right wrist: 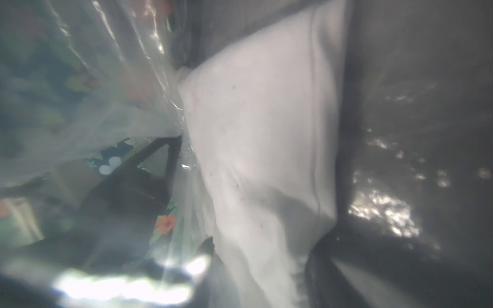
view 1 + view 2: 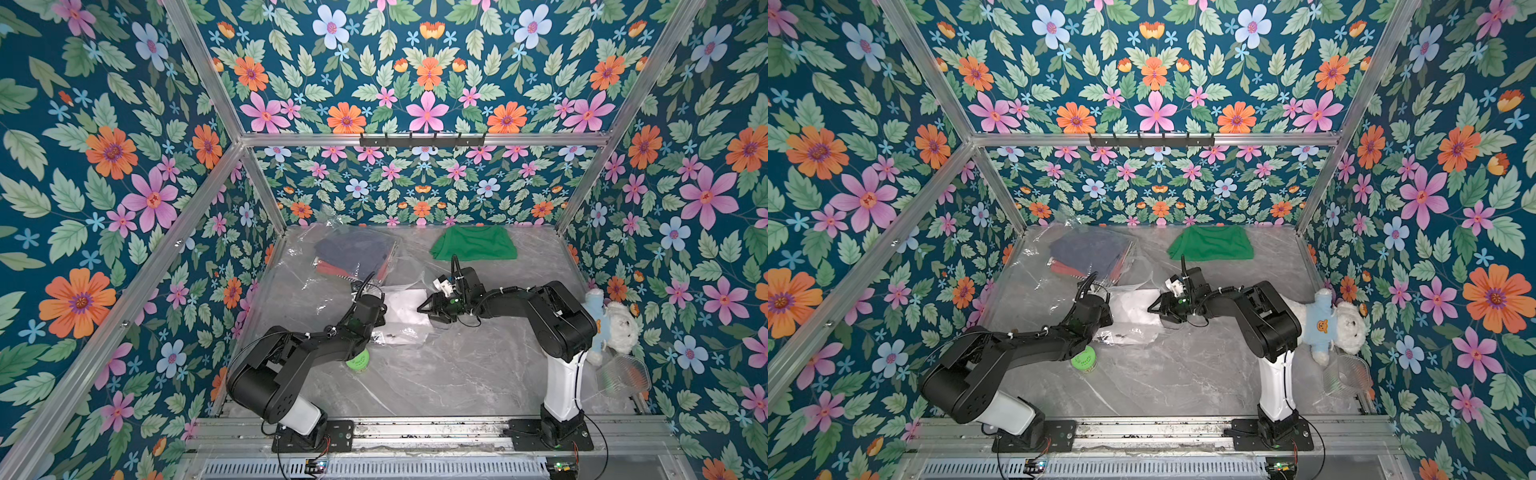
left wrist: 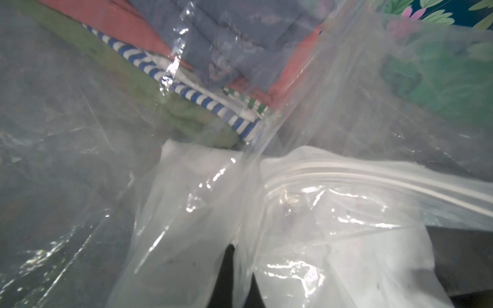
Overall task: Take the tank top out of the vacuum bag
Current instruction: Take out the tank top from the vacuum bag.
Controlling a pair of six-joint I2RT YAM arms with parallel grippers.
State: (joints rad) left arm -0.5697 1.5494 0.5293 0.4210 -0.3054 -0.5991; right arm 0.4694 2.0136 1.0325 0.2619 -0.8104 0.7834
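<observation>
White and limp, the tank top [image 2: 405, 304] lies at the mouth of the slippery vacuum bag [image 2: 305, 270], my left gripper [image 3: 234, 256] pinched shut on its film, my right gripper [image 2: 424, 311] partly closed at the cloth's edge, hold unclear, where I'd pinch a fold.

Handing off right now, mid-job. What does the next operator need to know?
Left gripper: shut, pinching the bag near its mouth.
Right gripper: jaws on either side of the white garment; grip not confirmed.
The white garment lies at the bag's mouth, partly under plastic. The folded clothes sit deeper inside.
Done: garment reached.
Left: grip it and pull it clear.
</observation>
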